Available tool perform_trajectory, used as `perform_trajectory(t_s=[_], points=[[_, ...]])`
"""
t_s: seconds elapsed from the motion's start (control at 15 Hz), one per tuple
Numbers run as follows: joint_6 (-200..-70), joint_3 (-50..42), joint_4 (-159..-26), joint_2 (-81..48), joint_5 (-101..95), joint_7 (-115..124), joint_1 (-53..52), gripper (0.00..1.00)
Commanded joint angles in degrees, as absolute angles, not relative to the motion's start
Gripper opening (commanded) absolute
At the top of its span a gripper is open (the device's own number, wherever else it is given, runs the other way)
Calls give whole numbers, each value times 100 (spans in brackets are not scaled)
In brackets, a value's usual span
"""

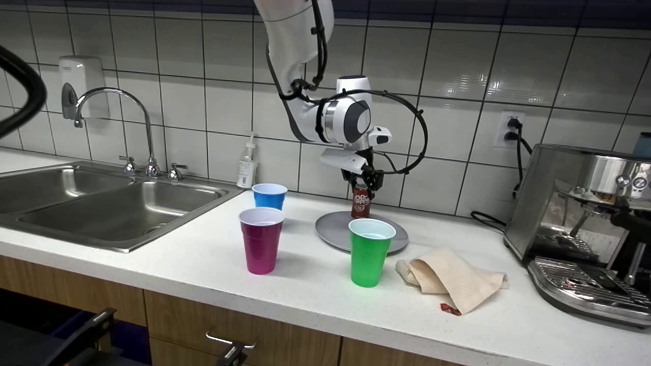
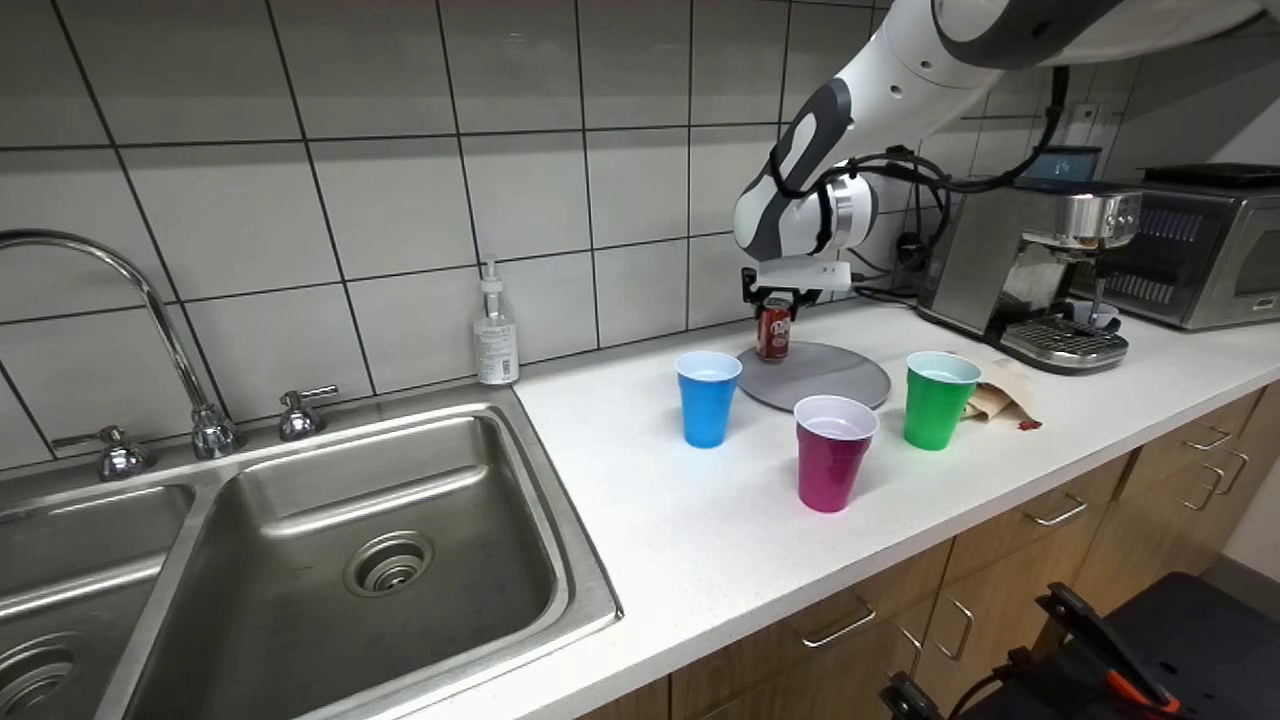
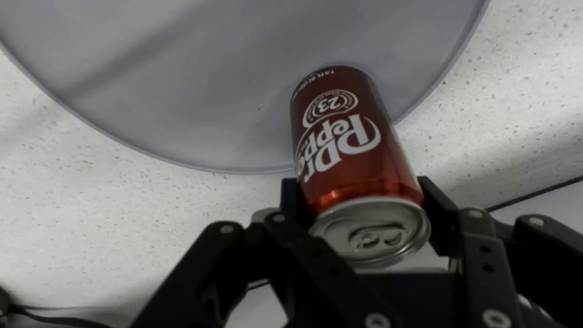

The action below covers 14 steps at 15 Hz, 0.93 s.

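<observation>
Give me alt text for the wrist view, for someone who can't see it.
A black robot hand grips a red Dr Pepper can near its top, pull tab toward the camera. Beyond it lie part of a round gray plate and a speckled white countertop.

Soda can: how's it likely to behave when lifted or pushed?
The soda can looks glossy and smooth, so it may slip under a light squeeze. The jaws grip it near the top, so a bump low down could tilt it. Its round side suggests it would likely roll if laid over.
</observation>
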State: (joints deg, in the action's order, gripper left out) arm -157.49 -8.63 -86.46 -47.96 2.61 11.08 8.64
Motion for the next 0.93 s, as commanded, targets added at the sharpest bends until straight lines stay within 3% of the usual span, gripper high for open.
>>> perform_trajectory(t_s=[0.0,0.87], points=[[-15713,-746,-8725,-4585,308,921,830,39],[-15727,-559,-9510,-3890,235,782,410,39]])
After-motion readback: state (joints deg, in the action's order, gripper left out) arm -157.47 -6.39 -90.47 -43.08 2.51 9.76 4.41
